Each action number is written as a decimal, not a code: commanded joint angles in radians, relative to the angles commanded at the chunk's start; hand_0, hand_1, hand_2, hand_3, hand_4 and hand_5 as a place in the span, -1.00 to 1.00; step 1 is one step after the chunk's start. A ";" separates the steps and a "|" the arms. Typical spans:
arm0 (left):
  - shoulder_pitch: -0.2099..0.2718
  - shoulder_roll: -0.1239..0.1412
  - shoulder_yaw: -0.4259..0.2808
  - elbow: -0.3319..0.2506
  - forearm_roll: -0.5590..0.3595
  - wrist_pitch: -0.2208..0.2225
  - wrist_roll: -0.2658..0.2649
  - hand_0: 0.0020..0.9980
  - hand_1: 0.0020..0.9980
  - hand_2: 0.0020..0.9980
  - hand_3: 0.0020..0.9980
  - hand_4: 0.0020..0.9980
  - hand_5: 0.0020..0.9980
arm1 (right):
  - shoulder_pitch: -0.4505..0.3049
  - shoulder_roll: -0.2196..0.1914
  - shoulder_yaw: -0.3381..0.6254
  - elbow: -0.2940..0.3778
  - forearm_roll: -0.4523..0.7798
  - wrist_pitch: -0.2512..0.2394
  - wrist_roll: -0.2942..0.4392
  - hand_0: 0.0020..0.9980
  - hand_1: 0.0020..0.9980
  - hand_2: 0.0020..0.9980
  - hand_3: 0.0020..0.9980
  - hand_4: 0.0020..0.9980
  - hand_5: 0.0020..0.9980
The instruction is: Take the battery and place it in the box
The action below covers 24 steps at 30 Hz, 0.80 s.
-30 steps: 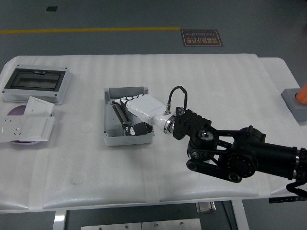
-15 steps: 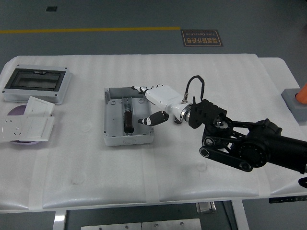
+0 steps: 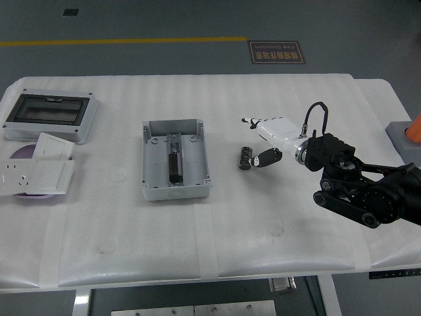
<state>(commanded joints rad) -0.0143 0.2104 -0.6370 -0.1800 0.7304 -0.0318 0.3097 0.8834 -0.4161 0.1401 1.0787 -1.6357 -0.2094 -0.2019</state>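
An open grey box (image 3: 151, 164) stands left of the table's middle. A black battery (image 3: 174, 168) lies lengthwise inside it. A second small black ridged cylinder (image 3: 245, 158) lies on the table to the right of the box. My right hand (image 3: 255, 139), white with black fingers, hovers just right of that cylinder. It is open and holds nothing, and its thumb tip is close to the cylinder. The black right arm (image 3: 362, 191) comes in from the right edge.
A grey enclosure with a dark window (image 3: 49, 115) sits at the back left. White socket plates (image 3: 36, 172) lie over a purple disc at the left edge. A grey block (image 3: 402, 139) with an orange object stands at the right edge.
My right hand let go of the battery inside the box and pulled back to the right, clear of the box. Its retreat uncovered the small black cylinder on the table.
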 joint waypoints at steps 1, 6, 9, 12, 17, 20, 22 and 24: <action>0.000 0.000 0.001 0.000 -0.001 0.000 0.000 0.31 0.33 0.24 0.21 -0.04 -0.19 | -0.001 0.001 -0.008 -0.001 0.000 0.002 0.000 0.65 0.62 0.67 0.95 0.73 -0.15; -0.002 0.000 0.009 0.000 -0.009 0.000 -0.002 0.31 0.33 0.24 0.20 -0.09 -0.22 | 0.000 0.012 -0.050 -0.010 0.010 0.007 0.004 0.65 0.62 0.67 0.91 0.75 -0.12; -0.002 -0.001 0.011 0.000 -0.011 0.000 -0.003 0.31 0.33 0.24 0.19 -0.11 -0.23 | 0.003 0.020 -0.072 -0.025 0.018 0.008 0.008 0.65 0.62 0.67 0.89 0.78 -0.09; -0.003 -0.001 0.013 0.000 -0.013 0.000 -0.003 0.31 0.33 0.24 0.19 -0.11 -0.23 | 0.007 0.027 -0.080 -0.040 0.021 0.006 0.011 0.65 0.62 0.67 0.89 0.78 -0.09; -0.004 -0.002 0.019 0.000 -0.021 0.001 -0.005 0.31 0.33 0.24 0.18 -0.12 -0.23 | 0.016 0.033 -0.093 -0.058 0.031 -0.005 0.014 0.64 0.61 0.66 0.88 0.80 -0.07; -0.005 -0.003 0.025 0.000 -0.027 0.001 -0.007 0.31 0.33 0.24 0.18 -0.12 -0.23 | 0.019 0.036 -0.097 -0.068 0.044 -0.014 0.017 0.64 0.61 0.66 0.88 0.80 -0.07; -0.006 -0.003 0.031 0.000 -0.033 0.002 -0.009 0.31 0.33 0.24 0.18 -0.12 -0.22 | 0.021 0.039 -0.101 -0.075 0.055 -0.018 0.020 0.63 0.59 0.61 0.80 0.80 -0.06; -0.007 -0.003 0.037 0.000 -0.039 0.002 -0.011 0.31 0.33 0.24 0.18 -0.12 -0.22 | 0.022 0.043 -0.104 -0.084 0.065 -0.021 0.022 0.63 0.59 0.61 0.80 0.80 -0.06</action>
<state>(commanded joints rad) -0.0212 0.2070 -0.6005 -0.1800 0.6914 -0.0295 0.2987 0.9058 -0.3731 0.0361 0.9945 -1.5703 -0.2306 -0.1799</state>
